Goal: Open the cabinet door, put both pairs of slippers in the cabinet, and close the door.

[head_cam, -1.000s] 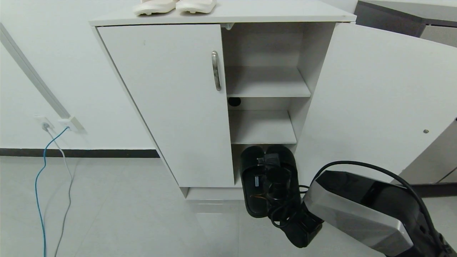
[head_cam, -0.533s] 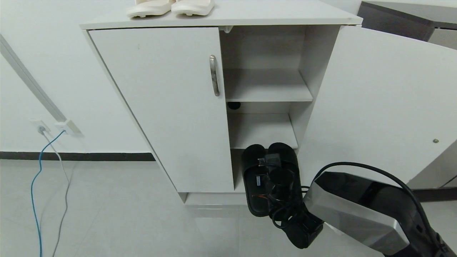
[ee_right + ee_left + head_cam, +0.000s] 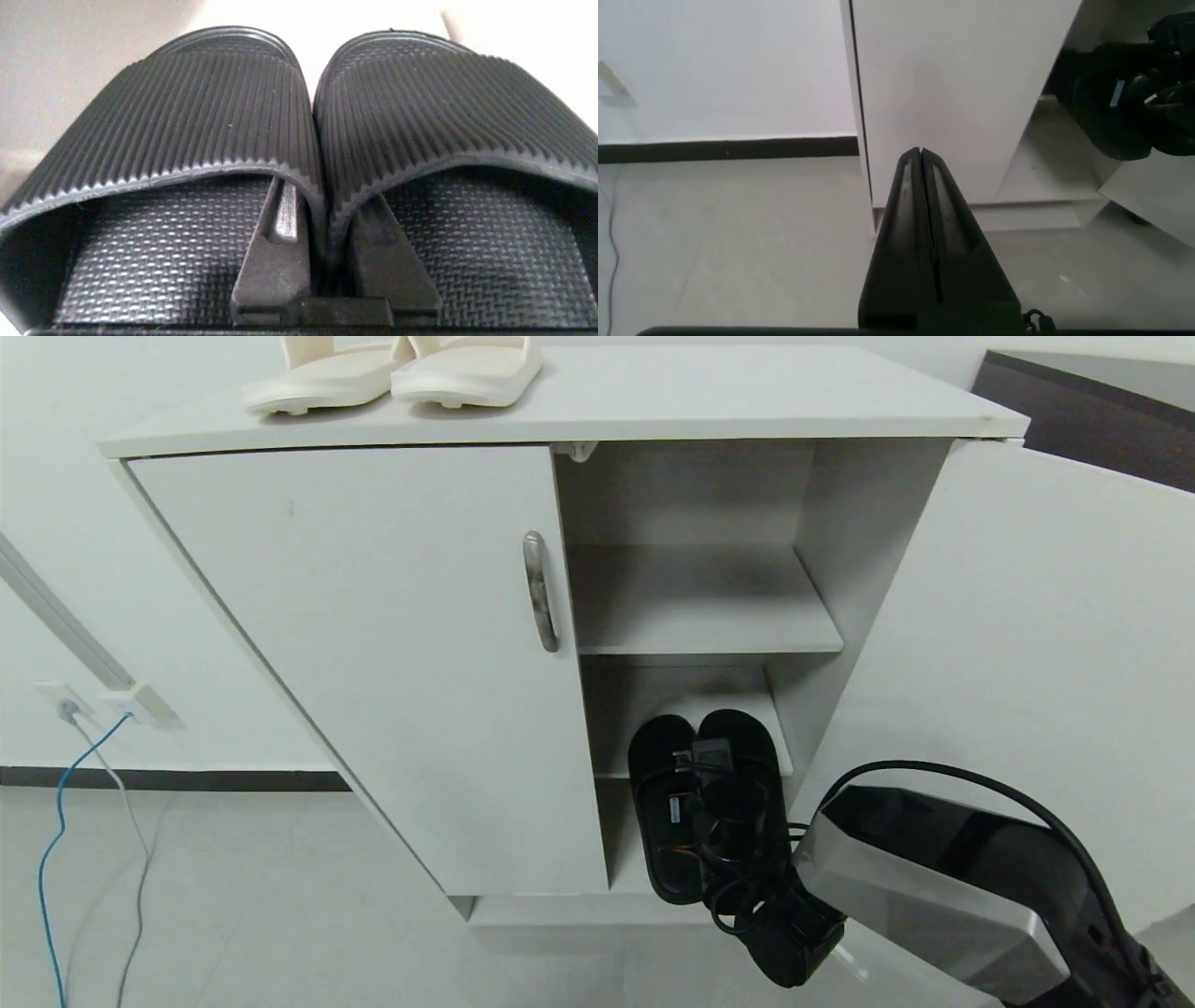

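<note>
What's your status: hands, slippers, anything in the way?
Right hand shut on black slippers, at the open side. Left hand shut. Cream slippers atop cabinet. Left door closed.

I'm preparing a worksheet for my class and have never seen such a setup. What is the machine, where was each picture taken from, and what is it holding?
This is a two-armed robot on wheels. The wide picture comes from a camera on its head, looking down at a white cabinet whose right door stands open and left door is closed. The other two come from cameras on its wrists. The right gripper clamps a pair of black slippers by their inner edges, in front of the open side. The left gripper is shut and holds nothing. Cream slippers lie on the cabinet's top.
</note>
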Robot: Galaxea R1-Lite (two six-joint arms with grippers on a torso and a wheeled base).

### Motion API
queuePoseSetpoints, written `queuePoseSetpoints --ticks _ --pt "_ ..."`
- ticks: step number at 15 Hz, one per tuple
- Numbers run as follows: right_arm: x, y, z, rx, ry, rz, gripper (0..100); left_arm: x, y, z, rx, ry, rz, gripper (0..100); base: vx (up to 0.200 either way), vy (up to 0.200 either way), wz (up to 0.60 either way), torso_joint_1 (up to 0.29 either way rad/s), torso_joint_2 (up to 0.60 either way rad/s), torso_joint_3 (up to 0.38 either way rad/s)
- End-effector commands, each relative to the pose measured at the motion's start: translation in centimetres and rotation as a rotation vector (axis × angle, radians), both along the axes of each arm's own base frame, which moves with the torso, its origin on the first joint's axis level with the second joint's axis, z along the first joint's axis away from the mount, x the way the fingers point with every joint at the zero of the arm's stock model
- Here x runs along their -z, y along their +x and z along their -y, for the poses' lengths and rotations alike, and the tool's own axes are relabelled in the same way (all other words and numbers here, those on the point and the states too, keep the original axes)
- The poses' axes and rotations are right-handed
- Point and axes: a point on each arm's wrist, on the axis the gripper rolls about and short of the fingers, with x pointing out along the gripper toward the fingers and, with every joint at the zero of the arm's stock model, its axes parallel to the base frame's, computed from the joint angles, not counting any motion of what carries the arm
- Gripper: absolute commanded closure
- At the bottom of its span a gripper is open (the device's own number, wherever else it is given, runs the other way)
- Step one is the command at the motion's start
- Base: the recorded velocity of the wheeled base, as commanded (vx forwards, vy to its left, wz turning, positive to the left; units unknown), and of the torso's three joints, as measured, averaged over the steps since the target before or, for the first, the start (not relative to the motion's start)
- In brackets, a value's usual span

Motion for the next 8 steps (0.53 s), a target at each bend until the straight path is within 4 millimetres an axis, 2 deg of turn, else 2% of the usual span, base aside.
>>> queuePoseSetpoints --ticks 1,5,8 --pt "-0.2 0.1 -0.2 -0.001 0.005 0.004 100 0.0 0.0 0.0 -0.001 0.001 -0.001 100 0.000 0.000 0.00 0.000 0.00 0.000" --pt "-1.5 3.0 -1.1 0.013 0.061 -0.051 100 0.0 0.0 0.0 -0.002 0.000 -0.001 100 0.000 0.000 0.00 0.000 0.00 0.000" --pt "-1.0 5.5 -1.1 0.038 0.059 -0.054 100 0.0 0.0 0.0 -0.007 0.000 -0.001 100 0.000 0.000 0.00 0.000 0.00 0.000"
